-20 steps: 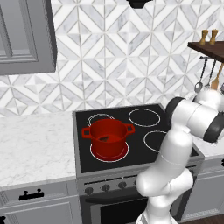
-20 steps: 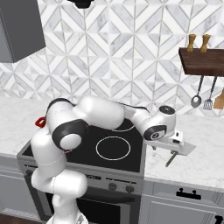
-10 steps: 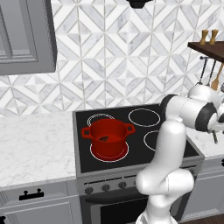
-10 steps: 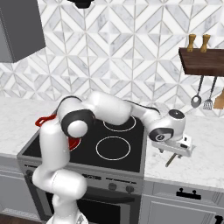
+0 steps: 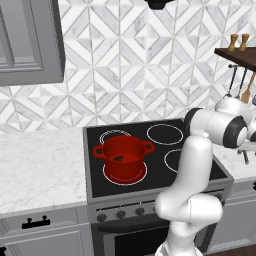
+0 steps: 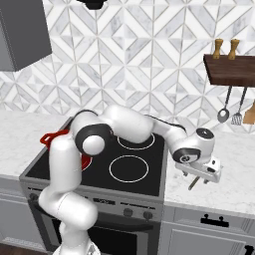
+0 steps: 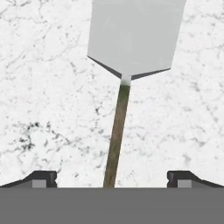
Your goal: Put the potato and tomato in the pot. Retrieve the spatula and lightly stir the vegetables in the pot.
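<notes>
A: Where is the gripper [image 7: 112,179], and is it holding anything?

B: It hangs over the white marble counter [image 7: 39,109] to the right of the stove [image 6: 99,169]. Its jaws are spread wide and hold nothing.

A: And the spatula [image 7: 127,65]?

B: It lies flat on the counter directly below the gripper. The thin dark handle runs up between the two fingertips [image 7: 41,177], touching neither, and the pale grey blade lies beyond them.

A: The pot [image 5: 122,157]?

B: The red pot sits on the stove's front left burner, well apart from the gripper, on the arm's far side.
</notes>
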